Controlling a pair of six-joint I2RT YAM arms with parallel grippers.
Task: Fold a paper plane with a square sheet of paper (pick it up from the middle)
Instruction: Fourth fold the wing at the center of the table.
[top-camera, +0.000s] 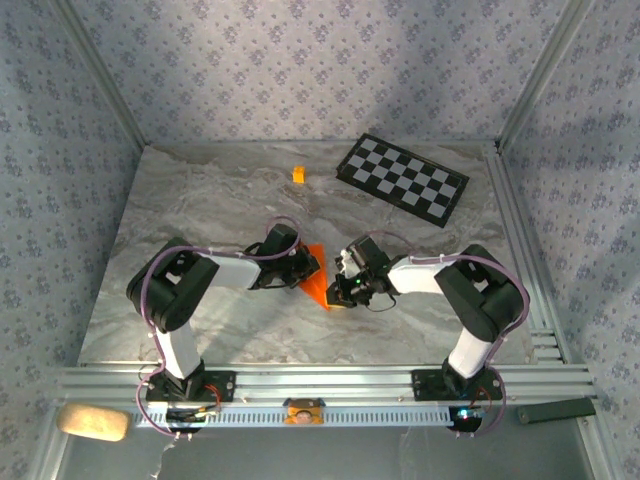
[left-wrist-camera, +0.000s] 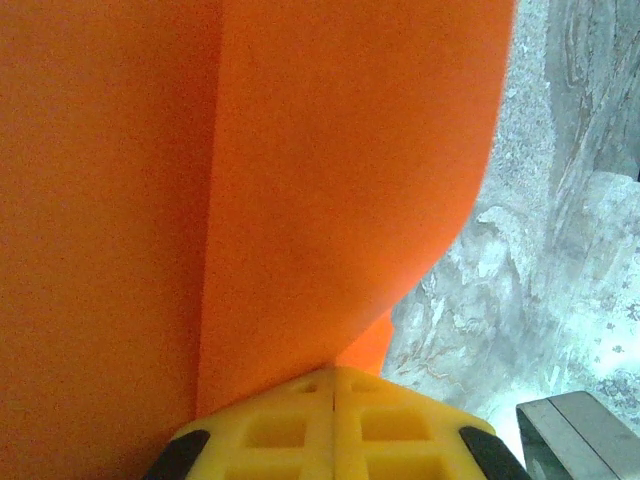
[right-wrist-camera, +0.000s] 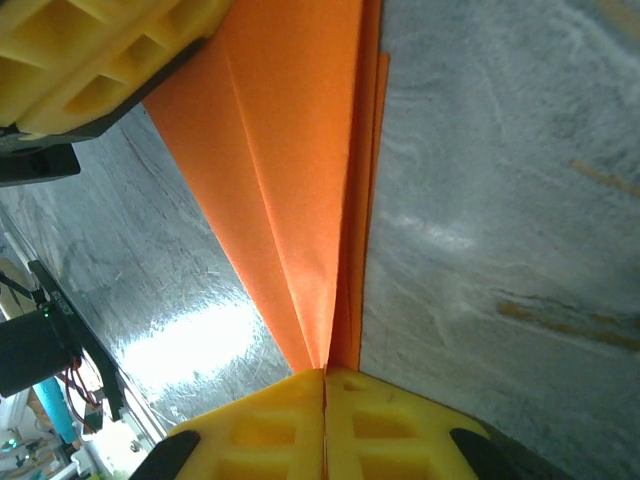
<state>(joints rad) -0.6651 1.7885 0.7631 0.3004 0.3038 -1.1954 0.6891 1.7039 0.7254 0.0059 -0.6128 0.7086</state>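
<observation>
Near edge: a metal rail (top-camera: 330, 382) runs left to right, with both arm bases bolted onto it. A tan pad (top-camera: 93, 421) lies nearer still at the left, and a dark bar (top-camera: 556, 410) at the right.
Desk: a grey marbled top (top-camera: 200, 210), with both arms bent inward so they meet at its middle.
Right fingers (right-wrist-camera: 285, 425): pressed together, pinching the narrow pointed end of the orange paper (right-wrist-camera: 290, 150), which runs straight out of the seam between them.
Left fingers (left-wrist-camera: 295, 428): pressed together, pinching the wider part of the same paper. In the right wrist view they clamp it at the upper left.
Orange paper: at the middle of the desk, between the two sets of fingers and held by both. It is folded into a long pointed shape with lengthwise creases and stacked layers along one edge. Whether its lower edge touches the desk cannot be told.
Small orange cube (top-camera: 298, 174): far side of the desk, well apart from the paper and left of the board.
Checkered board (top-camera: 402, 177): black and white, lying flat at the far right, turned at an angle.
</observation>
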